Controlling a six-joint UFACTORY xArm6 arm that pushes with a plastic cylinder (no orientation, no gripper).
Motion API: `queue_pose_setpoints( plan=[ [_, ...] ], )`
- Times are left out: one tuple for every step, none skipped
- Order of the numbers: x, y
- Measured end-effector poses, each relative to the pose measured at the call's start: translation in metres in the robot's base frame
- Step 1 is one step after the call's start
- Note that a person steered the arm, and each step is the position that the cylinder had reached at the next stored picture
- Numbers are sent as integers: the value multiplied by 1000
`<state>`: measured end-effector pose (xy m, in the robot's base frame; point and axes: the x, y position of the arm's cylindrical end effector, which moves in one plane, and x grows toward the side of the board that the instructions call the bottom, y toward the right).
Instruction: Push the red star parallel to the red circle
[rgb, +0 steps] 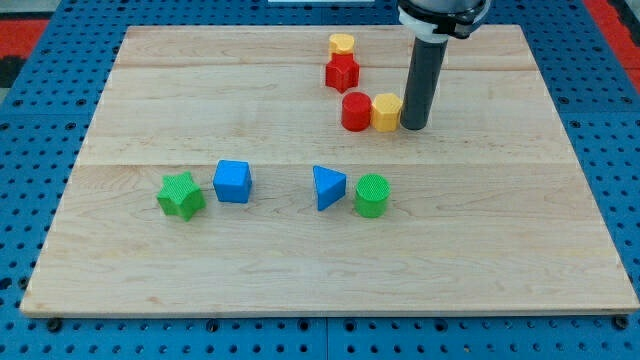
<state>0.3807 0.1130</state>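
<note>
The red star (342, 71) sits near the view's top centre on the wooden board (500, 220). A yellow heart-like block (342, 44) touches its top side. The red circle (356, 111) lies just below the star and slightly to the right. A yellow hexagon (386, 112) touches the circle's right side. My tip (414, 126) rests on the board directly right of the yellow hexagon, touching or almost touching it. The tip is right of and below the red star, apart from it.
A green star (181, 194) and a blue cube (232, 181) lie at the view's lower left. A blue triangle (327, 187) and a green circle (371, 195) lie at lower centre. Blue pegboard surrounds the board.
</note>
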Motion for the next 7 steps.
queue_pose_setpoints(
  plan=[
    [0,23],
    [-3,77],
    [-26,81],
    [-59,62],
    [-88,33],
    [-105,17],
    [-105,16]
  ],
)
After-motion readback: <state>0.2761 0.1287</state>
